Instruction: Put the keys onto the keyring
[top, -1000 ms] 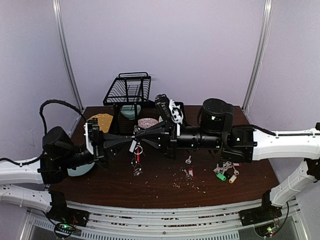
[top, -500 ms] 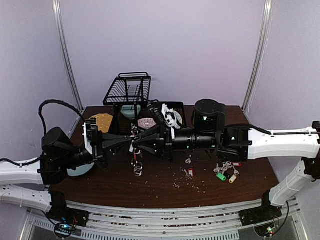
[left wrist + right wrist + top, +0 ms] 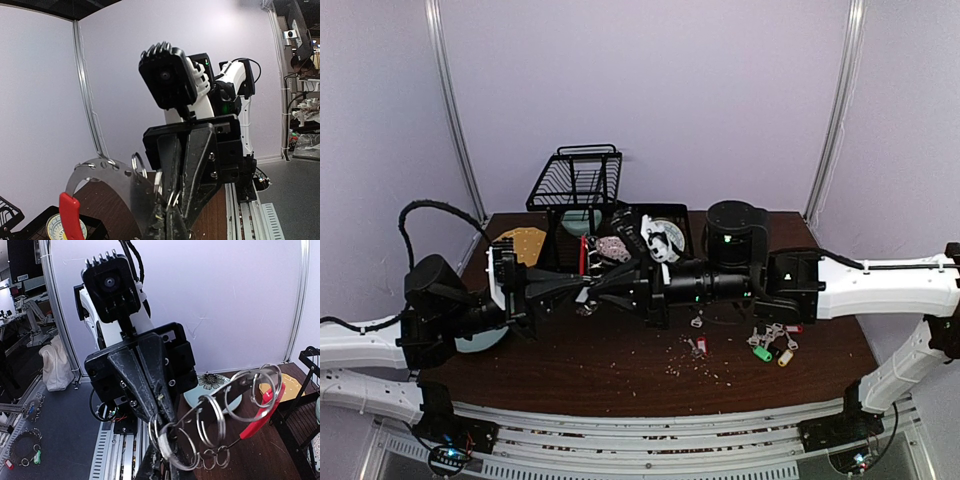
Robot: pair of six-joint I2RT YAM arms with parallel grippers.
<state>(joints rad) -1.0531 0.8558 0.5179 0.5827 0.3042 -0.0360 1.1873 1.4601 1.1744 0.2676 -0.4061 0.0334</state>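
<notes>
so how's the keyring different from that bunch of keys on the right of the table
The keyring is up in the air, pinched between the left hand and right hand; the bunch of keys lies on the table, untouched. The keyring is one grey hoop with a red arc; the bunch is a loose heap with green and yellow tags. Both are partly silver metal.

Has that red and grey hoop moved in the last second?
Yes. The keyring has swung from hanging down to pointing up and back, toward the wire basket.
</notes>
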